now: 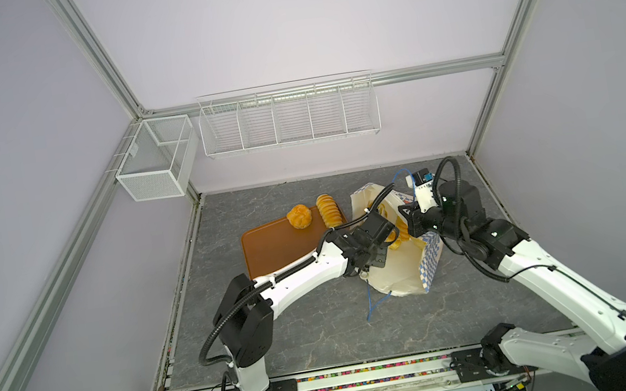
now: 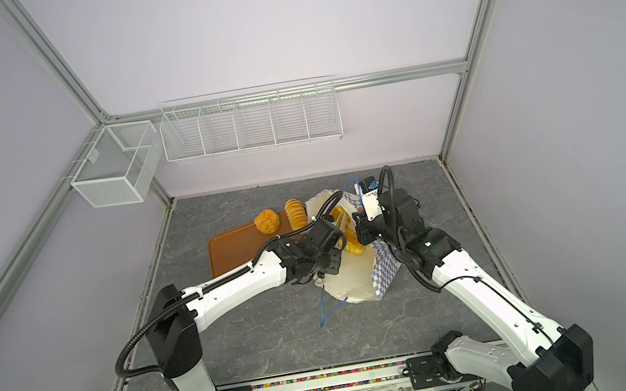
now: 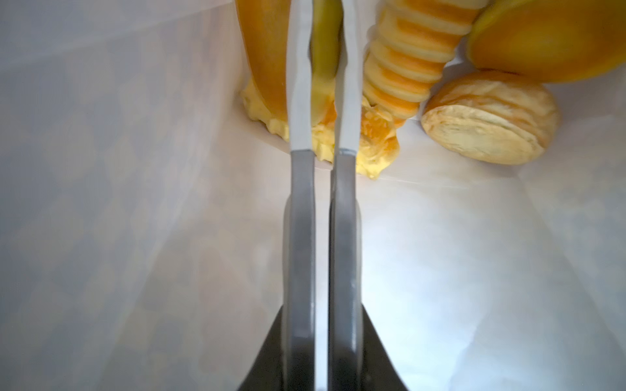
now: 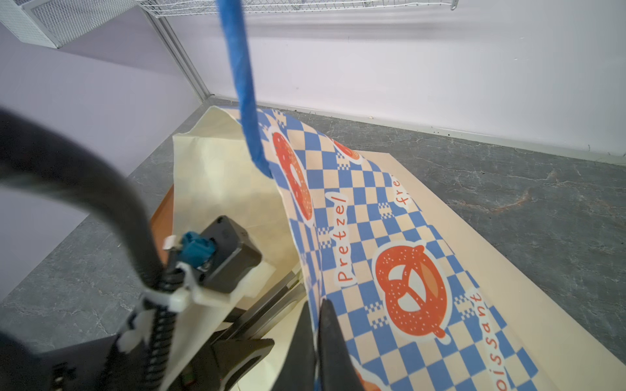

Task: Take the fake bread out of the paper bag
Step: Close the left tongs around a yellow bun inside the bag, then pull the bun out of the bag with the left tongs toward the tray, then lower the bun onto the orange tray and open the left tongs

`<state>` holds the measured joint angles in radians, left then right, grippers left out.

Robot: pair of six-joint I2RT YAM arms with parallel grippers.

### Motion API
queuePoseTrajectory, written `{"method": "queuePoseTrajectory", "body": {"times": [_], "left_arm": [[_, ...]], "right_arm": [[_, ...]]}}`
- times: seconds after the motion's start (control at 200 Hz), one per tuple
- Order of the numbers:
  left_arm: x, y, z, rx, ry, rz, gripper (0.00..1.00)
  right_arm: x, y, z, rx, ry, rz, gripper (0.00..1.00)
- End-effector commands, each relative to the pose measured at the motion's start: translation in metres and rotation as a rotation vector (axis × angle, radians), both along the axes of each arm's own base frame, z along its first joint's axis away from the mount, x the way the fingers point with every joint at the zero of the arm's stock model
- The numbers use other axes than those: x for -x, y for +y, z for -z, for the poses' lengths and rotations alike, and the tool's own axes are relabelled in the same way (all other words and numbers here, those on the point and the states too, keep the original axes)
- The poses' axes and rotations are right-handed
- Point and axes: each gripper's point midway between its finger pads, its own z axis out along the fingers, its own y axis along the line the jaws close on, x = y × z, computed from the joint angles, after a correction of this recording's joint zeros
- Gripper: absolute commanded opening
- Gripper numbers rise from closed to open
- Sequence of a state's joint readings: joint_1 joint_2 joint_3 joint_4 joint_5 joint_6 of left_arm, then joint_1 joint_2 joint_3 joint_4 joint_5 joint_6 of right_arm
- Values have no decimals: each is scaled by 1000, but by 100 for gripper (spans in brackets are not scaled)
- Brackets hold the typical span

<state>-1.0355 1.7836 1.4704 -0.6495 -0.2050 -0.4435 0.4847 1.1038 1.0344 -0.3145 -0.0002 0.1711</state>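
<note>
Two arms are rising from the near edge at six o'clock and leaning toward twelve over a wide open stretch of grey tabletop (image 1: 323, 329). The one paper bag (image 1: 395, 276) is lying on its side right of centre with its mouth gaping toward nine o'clock. One of its two blue cord handles (image 1: 373, 301) is trailing toward six.

The left arm is stretching low with its elbow bent. The left pincer (image 3: 321, 67) is sitting inside the bag, squeezed together on one piece of fake bread (image 3: 325, 50), and at least four more pieces are crowding beside it.

The right arm is arching in from four o'clock. The right pincer (image 4: 318, 311) is pinching the bag's checkered rim.

At ten o'clock from the bag, one brown tray (image 1: 269, 249) is carrying two pieces at its far edge, a round bun (image 1: 299, 216) and a ridged loaf (image 1: 329, 211). Two wire baskets (image 1: 289, 116) are hanging on the walls beyond.
</note>
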Motion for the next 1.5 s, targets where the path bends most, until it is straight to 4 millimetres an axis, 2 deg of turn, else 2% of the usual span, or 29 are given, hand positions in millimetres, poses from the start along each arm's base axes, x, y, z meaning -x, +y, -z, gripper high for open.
{"method": "queuePoseTrajectory", "body": {"times": [0.0, 0.135, 0.4, 0.51, 0.63, 0.765, 0.88, 1.005, 1.179, 1.339, 1.494], "left_arm": [[11, -11, -32, 114, -41, 102, 0], [30, -2, -43, 153, -51, 189, 0], [60, 35, -89, 246, -180, 302, 0], [68, 58, -112, 288, -255, 296, 0], [71, 91, -138, 320, -343, 227, 0], [64, 131, -149, 379, -356, 106, 0], [56, 156, -144, 450, -323, 19, 0], [39, 174, -123, 506, -212, -75, 0], [2, 199, -63, 606, 100, -249, 0], [-34, 218, -38, 700, 150, -357, 0], [-68, 228, -27, 753, 182, -418, 0]], "right_arm": [[-5, -4, -9, 6, -20, 7, 7], [-8, -10, -8, 21, -15, 26, 7], [-15, -21, -9, 52, -18, 66, 7], [-17, -24, -8, 69, -16, 76, 7], [-18, -29, -7, 92, -14, 92, 7], [-17, -33, -9, 104, -17, 102, 7], [-17, -34, -11, 108, -20, 108, 7], [-15, -36, -11, 114, -20, 112, 7], [-13, -36, -11, 114, -16, 108, 7], [-12, -36, -11, 112, -15, 103, 7], [-12, -35, -9, 116, -10, 98, 7]]}}
